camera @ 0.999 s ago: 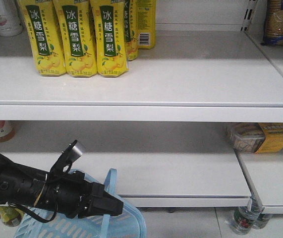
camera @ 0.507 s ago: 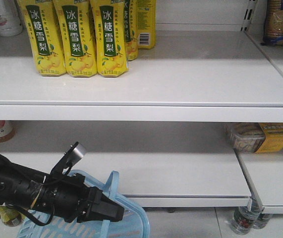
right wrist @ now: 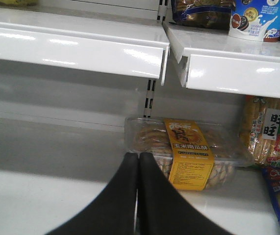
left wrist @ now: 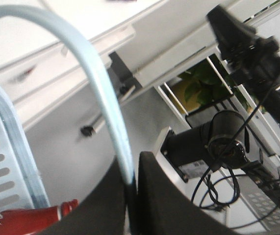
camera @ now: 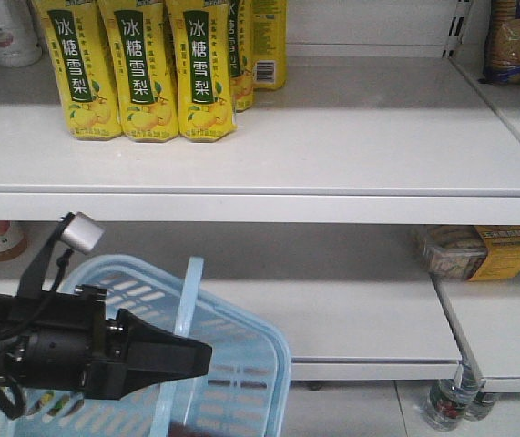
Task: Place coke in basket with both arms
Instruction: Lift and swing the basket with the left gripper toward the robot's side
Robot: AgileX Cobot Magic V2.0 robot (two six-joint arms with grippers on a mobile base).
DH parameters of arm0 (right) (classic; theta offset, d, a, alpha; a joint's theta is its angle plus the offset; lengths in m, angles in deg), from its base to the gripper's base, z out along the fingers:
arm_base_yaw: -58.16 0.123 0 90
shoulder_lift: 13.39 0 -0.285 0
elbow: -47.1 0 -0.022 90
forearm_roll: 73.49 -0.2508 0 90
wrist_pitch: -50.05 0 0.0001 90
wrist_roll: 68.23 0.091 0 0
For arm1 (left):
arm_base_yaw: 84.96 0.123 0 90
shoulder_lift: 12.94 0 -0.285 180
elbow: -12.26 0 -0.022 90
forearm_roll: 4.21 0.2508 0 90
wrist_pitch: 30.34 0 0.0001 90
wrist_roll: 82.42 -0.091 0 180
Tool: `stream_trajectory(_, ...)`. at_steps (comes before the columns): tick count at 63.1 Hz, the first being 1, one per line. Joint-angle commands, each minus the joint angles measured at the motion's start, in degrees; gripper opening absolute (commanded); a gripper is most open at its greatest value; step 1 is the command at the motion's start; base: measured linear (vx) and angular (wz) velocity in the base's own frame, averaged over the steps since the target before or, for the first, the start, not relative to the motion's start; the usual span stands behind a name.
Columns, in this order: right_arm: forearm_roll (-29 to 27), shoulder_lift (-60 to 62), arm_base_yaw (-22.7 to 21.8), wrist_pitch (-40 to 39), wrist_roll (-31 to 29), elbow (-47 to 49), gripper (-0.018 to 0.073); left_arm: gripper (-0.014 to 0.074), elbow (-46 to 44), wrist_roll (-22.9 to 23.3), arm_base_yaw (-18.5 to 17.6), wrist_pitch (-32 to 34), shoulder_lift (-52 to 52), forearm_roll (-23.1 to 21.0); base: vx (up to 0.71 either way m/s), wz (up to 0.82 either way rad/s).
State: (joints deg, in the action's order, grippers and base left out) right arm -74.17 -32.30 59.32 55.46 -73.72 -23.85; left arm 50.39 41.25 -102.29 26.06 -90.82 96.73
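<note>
White shop shelves behind | left gripper clamped on basket handle, basket lifted | right gripper jaws together, empty, facing shelf | coke in basket, beside and below left jaws, lying flat, cap toward jaws | placing looks done; carry or set-down left.
</note>
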Motion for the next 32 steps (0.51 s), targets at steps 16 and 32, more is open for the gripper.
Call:
stream_trajectory(16,0.2,-0.9,-0.4,-4.3,0.0,1.6,-0.001,-0.0005,6.6,-0.9,0.0,-15.4,15.5,-1.1,0.0,0.0)
stream_trajectory(32,0.2,-0.9,-0.4,-4.3,0.0,1.6,-0.001,-0.0005,13.4,-0.9,0.1,-24.6,22.9,0.0,0.0,0.0)
